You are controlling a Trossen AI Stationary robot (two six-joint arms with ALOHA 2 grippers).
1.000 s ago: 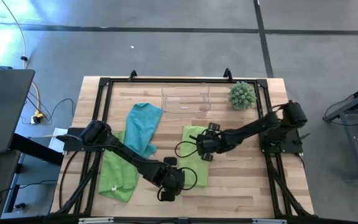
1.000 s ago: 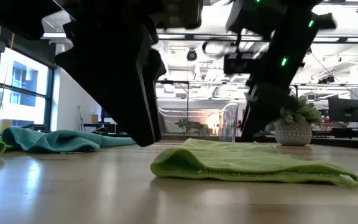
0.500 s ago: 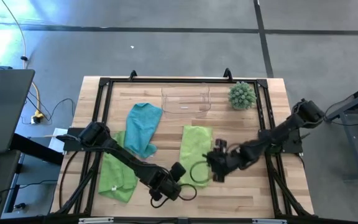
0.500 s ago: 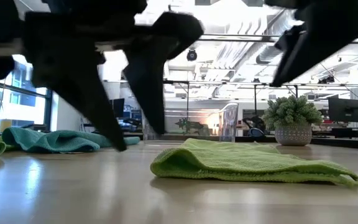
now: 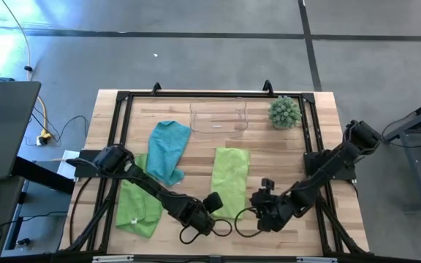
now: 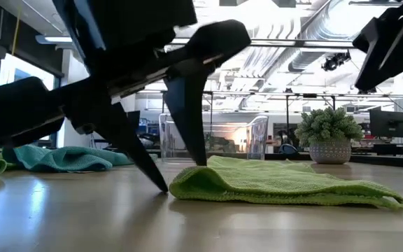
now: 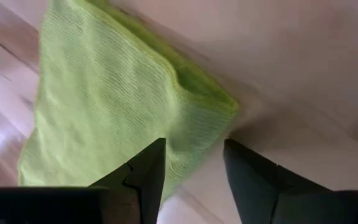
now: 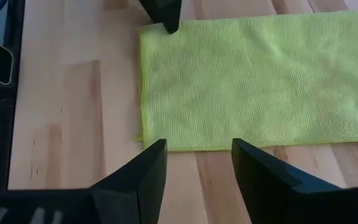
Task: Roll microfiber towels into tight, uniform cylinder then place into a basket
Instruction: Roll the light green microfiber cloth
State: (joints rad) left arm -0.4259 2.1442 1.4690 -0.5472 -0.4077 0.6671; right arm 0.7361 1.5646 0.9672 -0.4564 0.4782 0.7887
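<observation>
Your left pincer (image 5: 212,203) is spread open, its tips down at the near corner of the flat green towel (image 5: 230,180) in the middle of the table (image 5: 291,234). Your right pincer (image 5: 263,199) is open too, just beside the towel's near end. The basket (image 5: 218,117) sits at the far edge.

High view: looking straight down over the whole worktop (image 5: 283,157). Low view: looking level across it. Wrist views: looking closely; all sharing the folded lime towel (image 5: 229,179).
</observation>
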